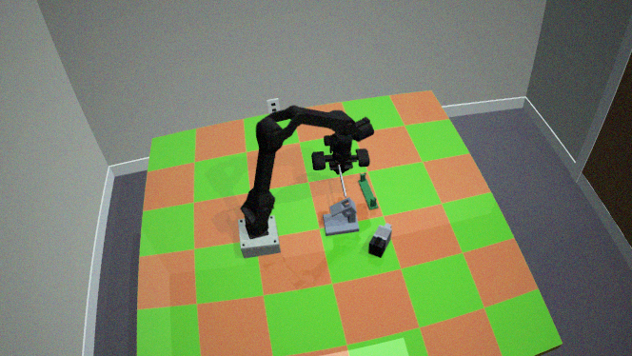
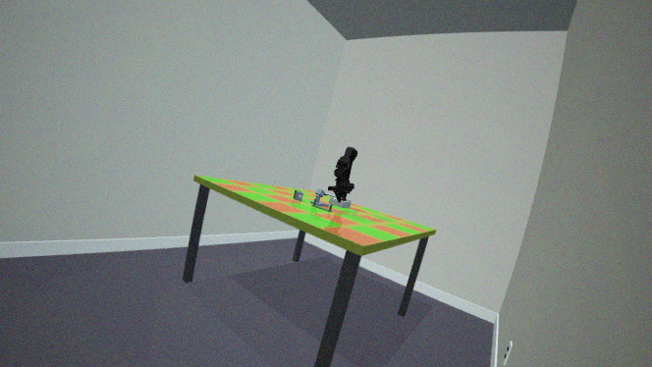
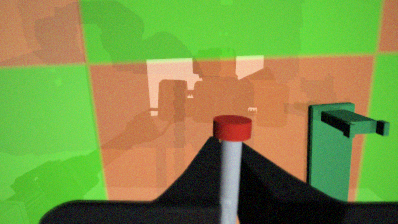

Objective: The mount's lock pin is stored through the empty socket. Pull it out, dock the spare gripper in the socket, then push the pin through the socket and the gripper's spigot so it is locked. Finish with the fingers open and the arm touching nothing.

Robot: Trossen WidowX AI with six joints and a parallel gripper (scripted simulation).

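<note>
My gripper (image 1: 340, 168) (image 3: 221, 144) is shut on the lock pin (image 1: 343, 182) (image 3: 231, 172), a thin grey rod with a red head (image 3: 232, 128) that shows in the wrist view. The pin slants from the fingertips toward the mount (image 1: 340, 227), and its far end is close to the mount's raised socket in the top view. Whether that end touches the socket I cannot tell. The grey mount stands in front of the gripper. The spare gripper (image 1: 381, 240) (image 2: 298, 195), a grey and black block, is on the table right of the mount, apart from it.
A green holder (image 1: 367, 191) (image 3: 329, 167) with an upright at each end lies right of the pin, behind the mount's right side. The arm's pale base (image 1: 260, 247) stands left of the mount on the checkered table (image 1: 371, 305).
</note>
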